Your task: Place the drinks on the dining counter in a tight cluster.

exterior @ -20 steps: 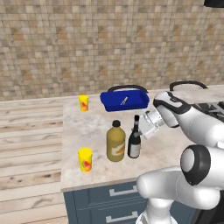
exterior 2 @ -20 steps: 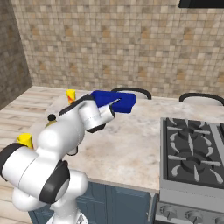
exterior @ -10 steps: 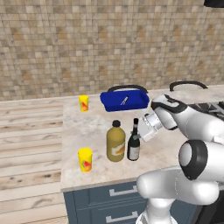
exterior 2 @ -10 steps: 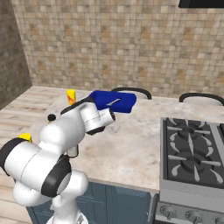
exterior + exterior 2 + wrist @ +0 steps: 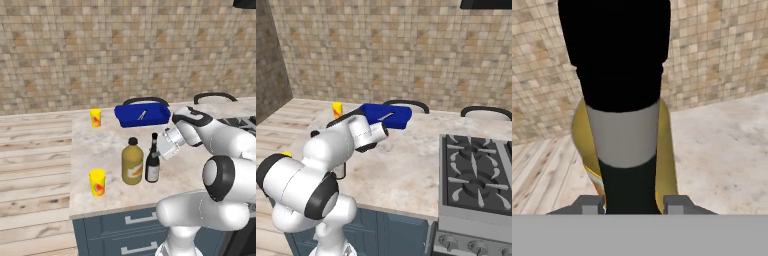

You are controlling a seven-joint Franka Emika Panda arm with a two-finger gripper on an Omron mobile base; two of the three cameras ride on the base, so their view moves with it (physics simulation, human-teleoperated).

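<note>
A beige marbled stone tabletop [image 5: 105, 150] sits on dark blue drawer fronts with silver handles, before a tan mosaic tile wall and beside pale wood plank flooring. At the near left stands a small yellow cup [image 5: 97, 182] with red marks; a second one [image 5: 95, 117] stands further back near the wall. To the right of the near cup is a squat amber-yellow bottle [image 5: 132, 162] with a round shoulder and a black cap. Just beside it, with only a narrow gap between them, stands a slim dark wine bottle [image 5: 152, 160] with a pale label band. Behind them lies a glossy blue oblong dish [image 5: 141, 114] with something small and pale lying in it. The white arm reaches in from the right, and its pincer [image 5: 161, 148] is closed narrowly on the wine bottle; in the hand view the dark bottle [image 5: 619, 100] rises between the two fingertips [image 5: 592, 205] with the amber bottle [image 5: 664, 160] behind it. Compared with a second ago, the wine bottle stands nearer the amber one and the pincer has tightened slightly. On the far right is a black gas hob [image 5: 476, 175].
</note>
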